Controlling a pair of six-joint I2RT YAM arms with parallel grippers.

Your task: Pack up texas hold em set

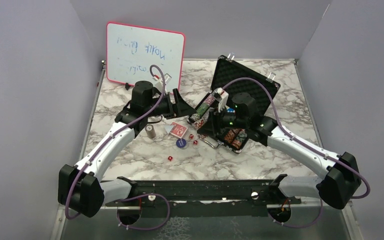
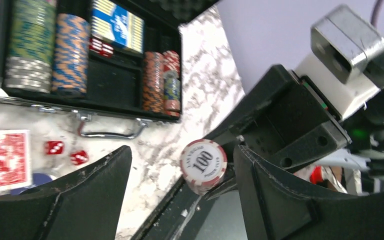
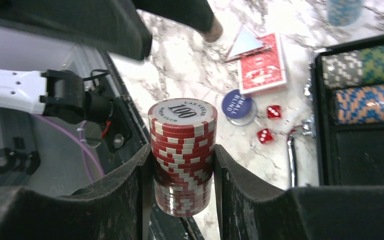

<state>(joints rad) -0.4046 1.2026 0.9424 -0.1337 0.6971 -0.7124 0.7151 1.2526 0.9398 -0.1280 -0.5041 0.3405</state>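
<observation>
Top external shows me a marble table [image 1: 260,160] between grey walls [image 1: 30,75], whiteboard [image 1: 145,52] scrawl unreadable; right pincer [image 3: 182,152] grasps a red chip stack [image 3: 182,125], left pincer [image 2: 182,157] released.

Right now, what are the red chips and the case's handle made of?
The red chip stack: probably hard plastic or clay composite, smooth with a printed label. The case handle: looks like shiny metal, since it glints silver.
</observation>
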